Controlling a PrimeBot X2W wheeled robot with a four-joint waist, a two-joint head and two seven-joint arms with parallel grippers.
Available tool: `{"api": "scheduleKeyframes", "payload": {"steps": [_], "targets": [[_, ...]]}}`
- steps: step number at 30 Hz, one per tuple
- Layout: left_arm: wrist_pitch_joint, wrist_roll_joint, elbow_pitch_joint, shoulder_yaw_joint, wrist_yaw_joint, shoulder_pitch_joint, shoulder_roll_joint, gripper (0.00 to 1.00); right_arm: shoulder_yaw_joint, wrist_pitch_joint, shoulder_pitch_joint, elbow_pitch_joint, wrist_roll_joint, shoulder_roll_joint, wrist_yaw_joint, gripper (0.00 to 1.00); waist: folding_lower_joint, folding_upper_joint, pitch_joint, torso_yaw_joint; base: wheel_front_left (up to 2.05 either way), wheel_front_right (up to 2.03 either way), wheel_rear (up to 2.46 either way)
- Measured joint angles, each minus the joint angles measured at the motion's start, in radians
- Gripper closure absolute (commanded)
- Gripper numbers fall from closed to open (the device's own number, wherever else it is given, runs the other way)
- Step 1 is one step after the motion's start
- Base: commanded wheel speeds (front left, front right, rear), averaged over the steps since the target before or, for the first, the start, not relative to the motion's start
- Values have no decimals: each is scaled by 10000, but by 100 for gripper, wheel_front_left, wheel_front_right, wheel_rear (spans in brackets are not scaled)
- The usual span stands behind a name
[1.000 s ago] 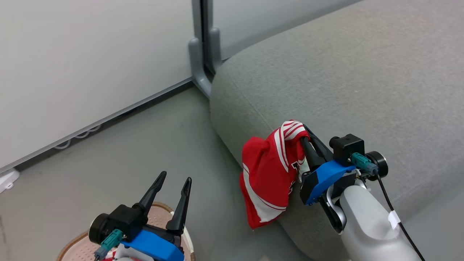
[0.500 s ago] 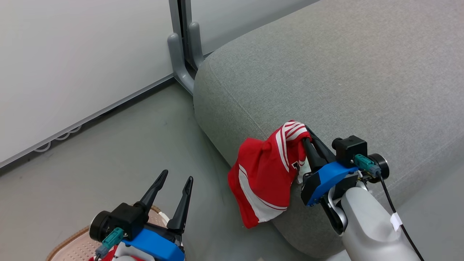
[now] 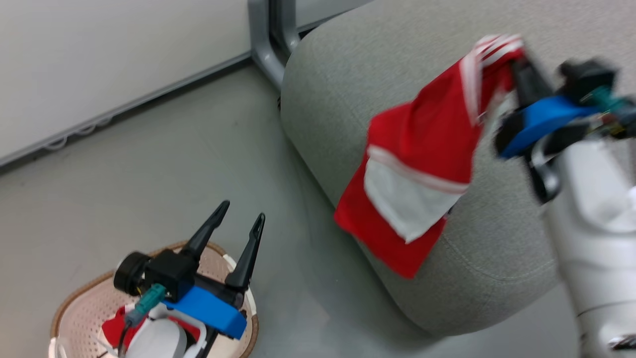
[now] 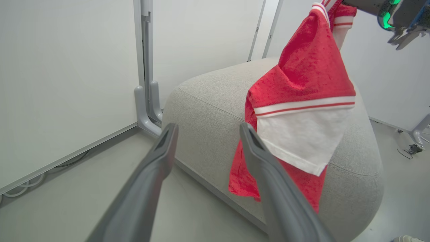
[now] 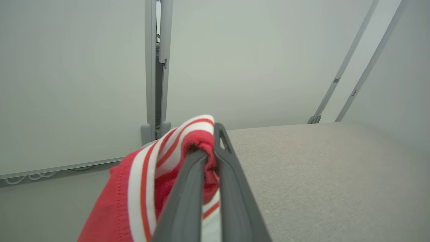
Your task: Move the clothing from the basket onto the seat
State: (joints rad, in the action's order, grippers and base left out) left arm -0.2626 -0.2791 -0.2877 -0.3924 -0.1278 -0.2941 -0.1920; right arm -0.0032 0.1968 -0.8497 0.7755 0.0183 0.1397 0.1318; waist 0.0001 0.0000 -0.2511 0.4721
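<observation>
Clothing (image 3: pixel 422 144) in right jaws, aloft over seat (image 3: pixel 348 74)

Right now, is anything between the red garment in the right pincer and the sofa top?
Nothing visible does. The right pincer is shut on the red garment at its striped edge, and it hangs by the grey sofa at its rounded end. The visible sofa top is bare.

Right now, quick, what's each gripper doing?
Left gripper: open, holding nothing.
Right gripper: shut on the red thin-fabric garment with white panel and stripes.
</observation>
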Motion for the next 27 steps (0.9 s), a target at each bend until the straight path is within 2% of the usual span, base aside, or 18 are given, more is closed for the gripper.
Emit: {"api": "scheduleKeyframes", "payload": {"steps": [6,12,18,24,27], "targets": [[0,15,330,-401,0,-1000,-255,0,-1574,-746,-1334,-573,1020,1994,0,100,1,0,-1069,-627,0,0,0],[0,29,746,-767,0,-1791,-408,0,-3762,-1011,-1657,-1582,1321,3179,-2,100,1,0,-2253,-1409,0,0,0],[0,140,1093,-848,0,-2223,-493,0,-5469,-911,-1287,-2121,1634,3453,-2,100,2,0,-3275,-2201,0,0,0],[0,165,1179,-755,0,-2308,-508,0,-6057,-859,-583,-1436,2102,2451,-2,100,1,0,-3890,-2724,0,0,0],[0,165,1147,-775,0,-2316,-483,0,-6368,-706,-415,-1074,2220,2173,-2,100,2,0,-3949,-2828,0,0,0]]}}
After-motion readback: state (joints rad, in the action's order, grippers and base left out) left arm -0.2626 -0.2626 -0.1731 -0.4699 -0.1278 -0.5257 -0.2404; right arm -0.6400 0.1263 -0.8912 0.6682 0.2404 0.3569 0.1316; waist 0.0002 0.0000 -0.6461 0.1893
